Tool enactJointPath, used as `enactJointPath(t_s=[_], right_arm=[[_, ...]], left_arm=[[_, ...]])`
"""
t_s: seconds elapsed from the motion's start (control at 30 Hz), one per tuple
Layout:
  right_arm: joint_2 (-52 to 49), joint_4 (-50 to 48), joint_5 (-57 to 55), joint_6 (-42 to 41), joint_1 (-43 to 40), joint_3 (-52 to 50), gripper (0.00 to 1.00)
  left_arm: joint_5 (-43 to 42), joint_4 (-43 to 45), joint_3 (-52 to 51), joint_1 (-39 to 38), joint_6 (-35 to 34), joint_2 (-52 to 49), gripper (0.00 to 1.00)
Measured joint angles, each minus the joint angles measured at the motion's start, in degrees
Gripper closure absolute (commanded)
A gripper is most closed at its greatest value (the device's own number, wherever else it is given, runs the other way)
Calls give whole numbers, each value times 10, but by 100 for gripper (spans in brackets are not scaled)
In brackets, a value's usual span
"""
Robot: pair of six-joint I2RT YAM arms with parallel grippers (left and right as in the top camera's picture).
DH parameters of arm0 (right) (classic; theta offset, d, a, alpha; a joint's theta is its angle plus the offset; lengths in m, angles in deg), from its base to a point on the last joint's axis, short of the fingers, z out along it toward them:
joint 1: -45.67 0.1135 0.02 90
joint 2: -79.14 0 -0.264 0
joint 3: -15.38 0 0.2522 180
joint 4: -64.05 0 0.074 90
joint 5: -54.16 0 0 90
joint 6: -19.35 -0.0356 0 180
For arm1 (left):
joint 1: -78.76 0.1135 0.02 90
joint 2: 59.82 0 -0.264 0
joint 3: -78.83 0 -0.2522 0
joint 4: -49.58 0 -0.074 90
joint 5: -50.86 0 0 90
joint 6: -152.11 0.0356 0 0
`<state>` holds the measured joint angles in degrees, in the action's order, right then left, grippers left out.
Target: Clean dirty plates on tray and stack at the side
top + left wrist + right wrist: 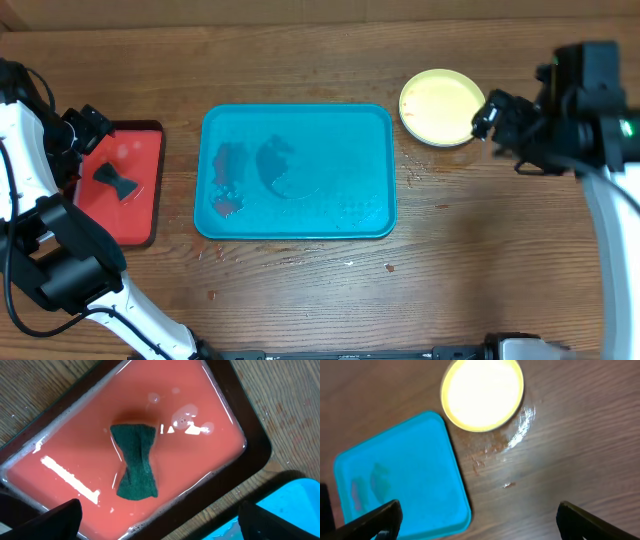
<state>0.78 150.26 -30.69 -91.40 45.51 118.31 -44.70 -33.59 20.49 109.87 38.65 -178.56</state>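
The teal tray (350,150) lies mid-table with no plate on it, only red smears (230,185) and wet marks at its left. It also shows in the right wrist view (405,475), and its corner shows in the left wrist view (295,505). A yellow-green plate (440,105) sits on the table off the tray's far right corner, and shows in the right wrist view too (482,392). The white and light blue plates do not show. My right gripper (487,112) (477,520) is open and empty just right of the plate. My left gripper (85,132) (160,520) is open and empty above the red tray.
A red tray with a dark rim (140,215) (250,425) stands left of the teal tray, holding liquid and a dark green sponge (118,180) (135,462). Wet spots and red specks (520,430) mark the table near the plate.
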Motion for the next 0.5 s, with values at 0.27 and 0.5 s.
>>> enactJointPath(t_s=[0.27, 0.5], right_arm=[[187, -178, -1, -2, 0, -253, 0], [362, -351, 0, -2, 0, -490, 0]], left_arm=[[0, 0, 0, 0, 0, 0, 0], [0, 0, 0, 0, 0, 0, 0]])
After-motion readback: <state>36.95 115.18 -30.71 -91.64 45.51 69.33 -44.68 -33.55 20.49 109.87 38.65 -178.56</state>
